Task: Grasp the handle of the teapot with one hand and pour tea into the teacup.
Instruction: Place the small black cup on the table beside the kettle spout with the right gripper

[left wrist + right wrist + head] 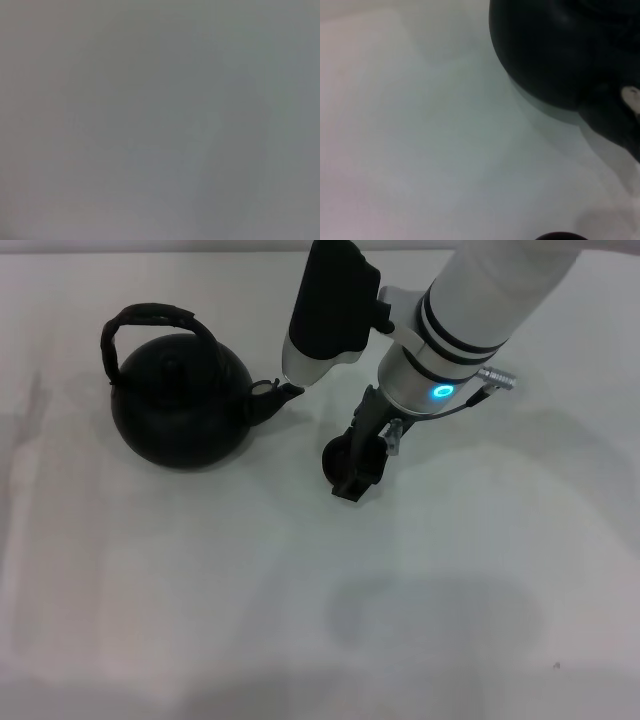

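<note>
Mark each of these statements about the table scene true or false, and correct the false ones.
1. The round matte black teapot stands upright on the white table. True.
2. The right hand grips the teapot's tall arched black handle. False: it sits down at the tiny dark teacup, apart from the handle.
3. The teapot's spout points toward the teacup's side. True.
4. The teapot is tilted over the teacup, pouring. False: nothing holds it.
5. The left hand is working beside the teapot. False: it is not in view.
</note>
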### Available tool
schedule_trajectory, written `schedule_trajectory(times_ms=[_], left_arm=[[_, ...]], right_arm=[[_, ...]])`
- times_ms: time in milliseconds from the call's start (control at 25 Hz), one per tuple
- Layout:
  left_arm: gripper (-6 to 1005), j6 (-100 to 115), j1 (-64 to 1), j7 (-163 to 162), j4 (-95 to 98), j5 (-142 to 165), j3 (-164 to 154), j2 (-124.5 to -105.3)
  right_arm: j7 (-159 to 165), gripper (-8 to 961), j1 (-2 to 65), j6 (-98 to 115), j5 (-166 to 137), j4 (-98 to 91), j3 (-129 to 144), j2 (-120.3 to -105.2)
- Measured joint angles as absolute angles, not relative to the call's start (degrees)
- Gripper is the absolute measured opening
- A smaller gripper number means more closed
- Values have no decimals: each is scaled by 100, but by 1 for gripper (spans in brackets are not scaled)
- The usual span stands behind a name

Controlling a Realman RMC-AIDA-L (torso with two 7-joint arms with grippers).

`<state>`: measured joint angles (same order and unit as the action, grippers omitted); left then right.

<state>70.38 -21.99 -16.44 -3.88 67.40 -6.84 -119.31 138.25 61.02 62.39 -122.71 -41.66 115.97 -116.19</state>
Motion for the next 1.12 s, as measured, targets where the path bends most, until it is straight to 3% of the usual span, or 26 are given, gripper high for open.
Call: schedule_trajectory(times_ms=[960,1120], left_arm=[[859,7161,-2191,-1643,-415,6759,-702,-11944],[859,7168,-2189,-1643,-433,6759,-712,-11944]], right_arm=[[13824,730,6108,6247,-12216,-4226,11935,-11619],[13824,820,6109,6231,-12216,-4275,11955,-11619]])
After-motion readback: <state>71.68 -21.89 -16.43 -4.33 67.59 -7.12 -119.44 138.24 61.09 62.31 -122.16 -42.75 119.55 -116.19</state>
